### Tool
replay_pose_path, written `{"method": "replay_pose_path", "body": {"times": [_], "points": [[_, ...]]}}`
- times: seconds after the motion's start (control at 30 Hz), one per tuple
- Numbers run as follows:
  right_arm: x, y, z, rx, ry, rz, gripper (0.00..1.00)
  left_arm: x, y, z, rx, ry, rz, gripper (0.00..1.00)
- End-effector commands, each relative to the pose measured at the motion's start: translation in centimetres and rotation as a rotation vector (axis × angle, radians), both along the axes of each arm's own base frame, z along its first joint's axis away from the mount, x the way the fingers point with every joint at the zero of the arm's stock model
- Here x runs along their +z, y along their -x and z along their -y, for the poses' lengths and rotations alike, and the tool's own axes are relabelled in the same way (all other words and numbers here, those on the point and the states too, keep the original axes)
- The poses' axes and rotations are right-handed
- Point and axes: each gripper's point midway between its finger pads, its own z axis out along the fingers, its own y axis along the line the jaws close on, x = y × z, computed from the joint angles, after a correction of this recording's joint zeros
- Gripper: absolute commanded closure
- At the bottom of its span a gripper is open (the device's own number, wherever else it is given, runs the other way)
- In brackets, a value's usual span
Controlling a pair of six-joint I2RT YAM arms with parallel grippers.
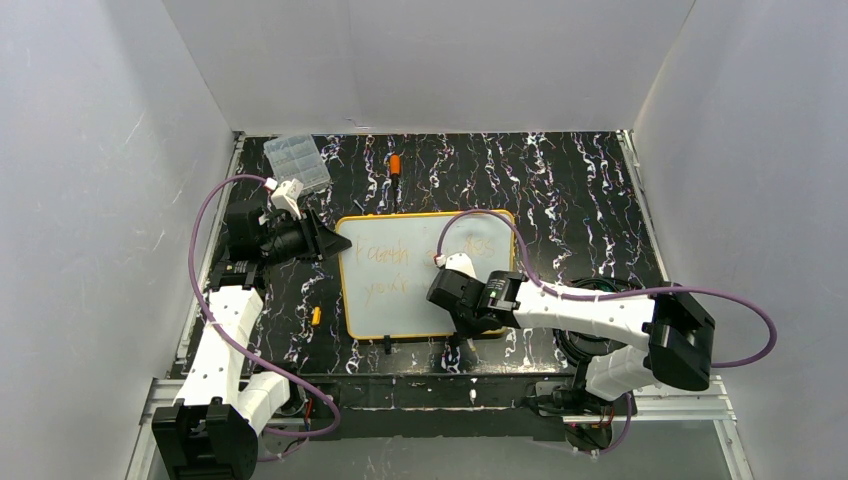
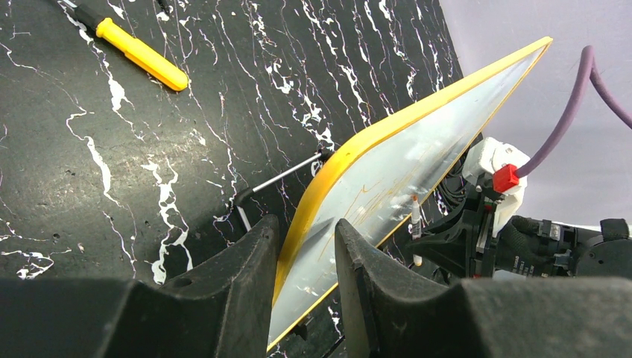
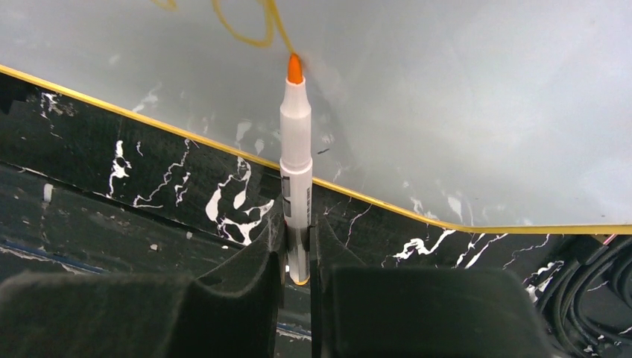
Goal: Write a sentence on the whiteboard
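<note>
Sentence: faint orange handwriting (image 1: pixel 388 256) runs in 2 lines across the white surface, the upper line reaching further right than the lower.
Whiteboard: the yellow-rimmed whiteboard (image 1: pixel 400 318) sits mid-table, between the 2 arms, its far edge raised, as the left wrist view shows.
Marker: a white-barrelled marker (image 3: pixel 296 149) stands with its orange tip (image 3: pixel 295 68) at the board's surface, at the end of a looped stroke, close to the near rim.
Right gripper: the right gripper (image 3: pixel 298 233) has its jaws closed tight on the marker's lower barrel, above the board's right half.
Left gripper: the left gripper (image 2: pixel 305 233) has its jaws part-open and clamped over the board's left rim, 1 finger on each face.
Table: a black, white-veined table (image 1: pixel 560 200) carries it all.
Surroundings: a clear compartment box (image 1: pixel 297 162) lies at the far left, an orange-handled tool (image 1: pixel 395 165) just beyond the board's far edge, and a small yellow item (image 1: pixel 316 316) left of its near corner.
</note>
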Motion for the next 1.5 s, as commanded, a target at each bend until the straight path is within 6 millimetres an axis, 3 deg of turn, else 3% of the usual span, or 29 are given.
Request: {"method": "replay_pose_path", "body": {"times": [0.0,0.5,0.97,1.47], "points": [[0.3,0.1,0.1,-0.029,-0.029,-0.005,0.99,0.8,0.6,0.2,-0.019,0.002,0.026,0.68],[3.5,-1.7,-0.3,-0.036,-0.053,0.093,0.99,0.8,0.6,0.2,-0.019,0.002,0.027,0.68],[2.0,-1.8,0.2,-0.026,-0.007,0.044,0.99,0.9,0.6,0.2,-0.019,0.001,0.030,0.68],[0.6,0.2,1.4,-0.044,-0.019,-0.046,0.99,1.0,0.7,0.3,-0.019,0.004,0.033,0.68]]}}
